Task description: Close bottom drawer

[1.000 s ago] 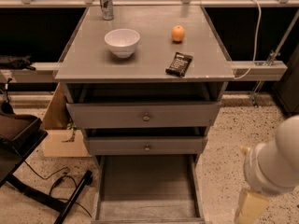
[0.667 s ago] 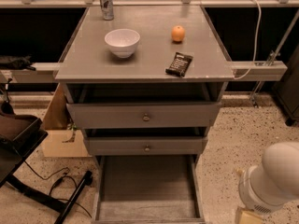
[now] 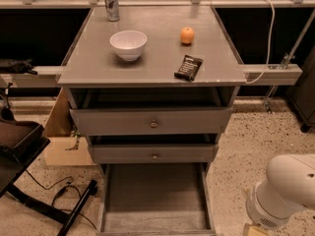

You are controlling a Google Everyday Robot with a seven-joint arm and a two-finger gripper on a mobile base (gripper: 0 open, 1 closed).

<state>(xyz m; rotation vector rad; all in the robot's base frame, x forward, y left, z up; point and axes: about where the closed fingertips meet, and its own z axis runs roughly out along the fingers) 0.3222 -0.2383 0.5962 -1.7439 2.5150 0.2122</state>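
Your arm's white joint (image 3: 288,191) is sinking lower, right of the bottom drawer (image 3: 155,200), which is sitting pulled fully out, untouched. Gripper is hanging below frame (its grip: cannot tell). Likely you're lining up a push.

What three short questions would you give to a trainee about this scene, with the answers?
1. True or false: the bottom drawer is pulled far out and its floor is bare.
2. The white arm shows at: A lower right; B upper left; C top middle.
3. Is the gripper in view?
Key: 1 true. 2 A. 3 No, the gripper is out of view.
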